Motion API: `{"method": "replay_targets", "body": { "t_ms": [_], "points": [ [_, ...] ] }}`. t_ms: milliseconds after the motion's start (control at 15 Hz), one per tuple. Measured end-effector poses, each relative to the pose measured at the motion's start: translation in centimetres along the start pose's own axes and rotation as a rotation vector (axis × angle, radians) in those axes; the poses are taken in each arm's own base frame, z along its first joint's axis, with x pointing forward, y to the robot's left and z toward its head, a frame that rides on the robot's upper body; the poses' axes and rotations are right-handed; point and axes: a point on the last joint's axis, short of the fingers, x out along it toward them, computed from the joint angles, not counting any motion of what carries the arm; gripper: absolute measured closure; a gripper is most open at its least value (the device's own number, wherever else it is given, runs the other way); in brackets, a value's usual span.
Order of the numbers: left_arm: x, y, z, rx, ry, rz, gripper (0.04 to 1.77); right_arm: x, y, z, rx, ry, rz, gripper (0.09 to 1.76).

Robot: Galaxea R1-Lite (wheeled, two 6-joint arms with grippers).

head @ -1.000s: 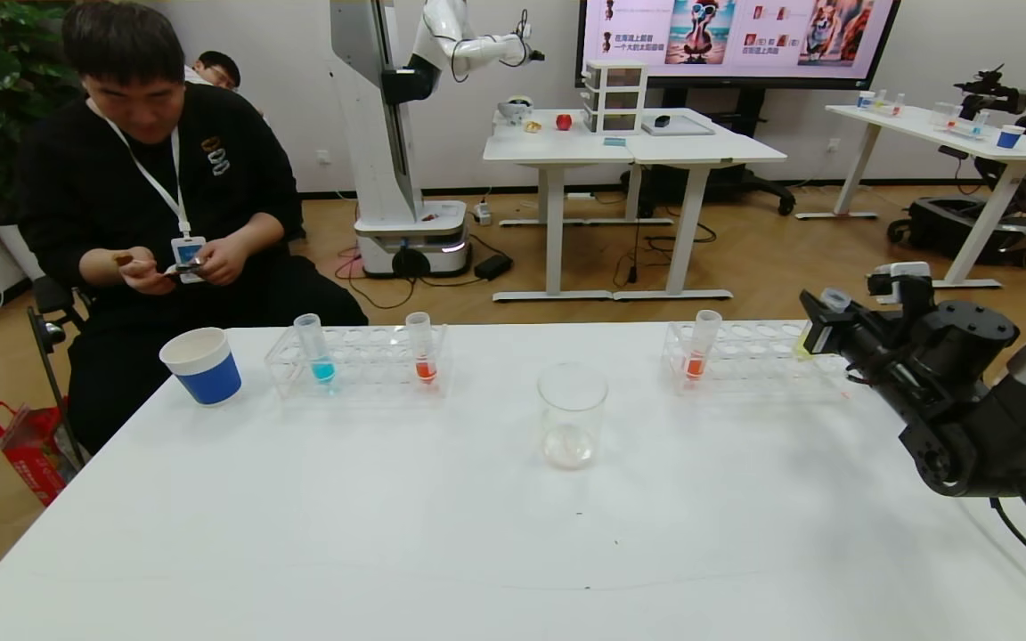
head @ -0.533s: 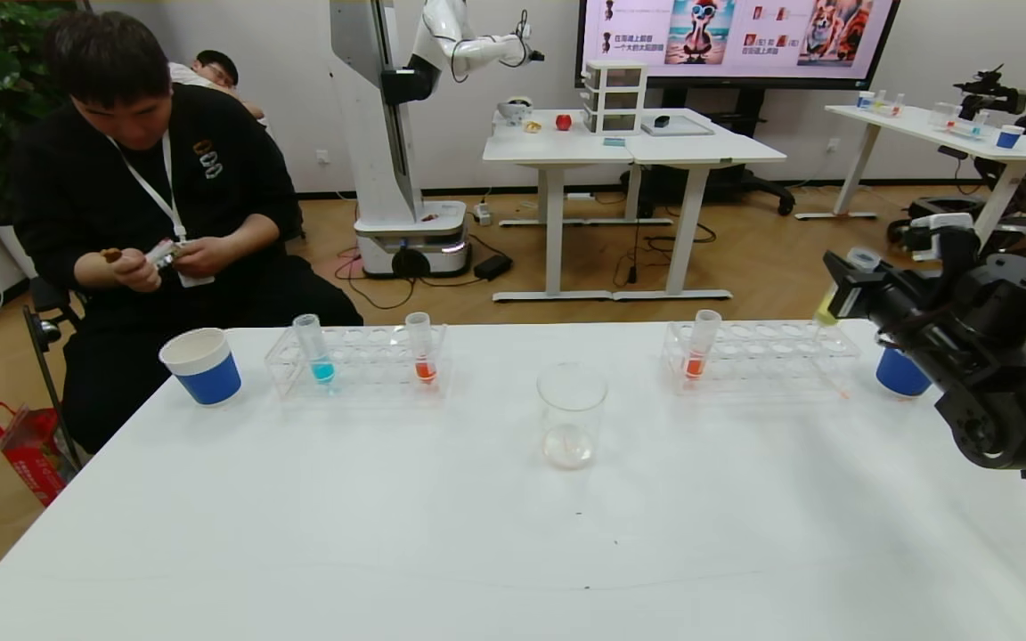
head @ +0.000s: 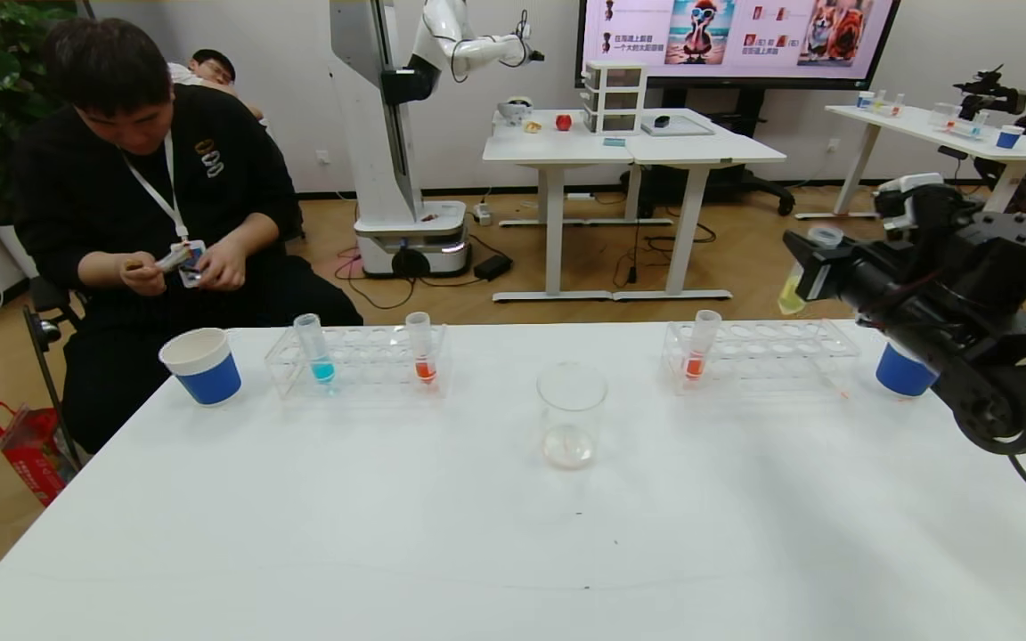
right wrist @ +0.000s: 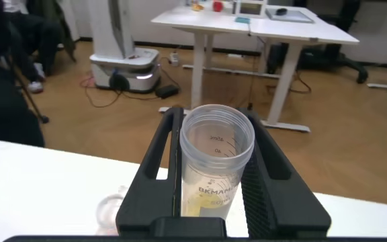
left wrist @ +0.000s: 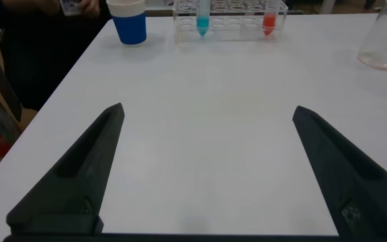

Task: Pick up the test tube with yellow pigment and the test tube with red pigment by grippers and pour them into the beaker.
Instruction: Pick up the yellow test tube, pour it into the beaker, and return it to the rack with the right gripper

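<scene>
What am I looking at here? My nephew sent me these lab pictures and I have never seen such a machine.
It is a two-armed robot. One picture comes from a camera on its head, the others from a camera on each wrist. The right gripper, a black claw, is shut on the test tube with yellow pigment, held in the air above the white table. The left gripper hangs open over the table, holding nothing. On the table stand a clear beaker, two clear racks with red and blue tubes, and two blue paper cups.
</scene>
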Motion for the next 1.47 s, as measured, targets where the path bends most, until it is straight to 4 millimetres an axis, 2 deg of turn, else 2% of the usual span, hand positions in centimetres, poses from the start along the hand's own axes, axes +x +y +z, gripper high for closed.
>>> {"method": "replay_targets", "body": {
  "t_ms": [267,467,600,800,933,1267,1467],
  "points": [
    [0.0,0.0,0.0,0.0,0.0,0.0,0.06,-0.4,7.7,1.8,-0.081,-0.053,0.202,1.34],
    [0.0,0.0,0.0,0.0,0.0,0.0,0.06,-1.6,13.2,1.8,-0.138,-0.074,0.36,1.34],
    [0.0,0.0,0.0,0.0,0.0,0.0,0.06,-2.7,15.6,1.4,-0.22,-0.117,0.538,1.34],
    [0.0,0.0,0.0,0.0,0.0,0.0,0.06,-3.4,17.1,1.1,-0.343,-0.242,0.654,1.34],
    [0.0,0.0,0.0,0.0,0.0,0.0,0.06,-3.4,17.5,0.4,-0.409,-0.272,0.668,1.34],
    [0.0,0.0,0.0,0.0,0.0,0.0,0.06,-2.3,17.7,-1.1,-0.586,-0.357,0.706,1.34],
    [0.0,0.0,0.0,0.0,0.0,0.0,0.06,-1.5,17.4,-1.1,-0.657,-0.427,0.721,1.34]
  ]
}}
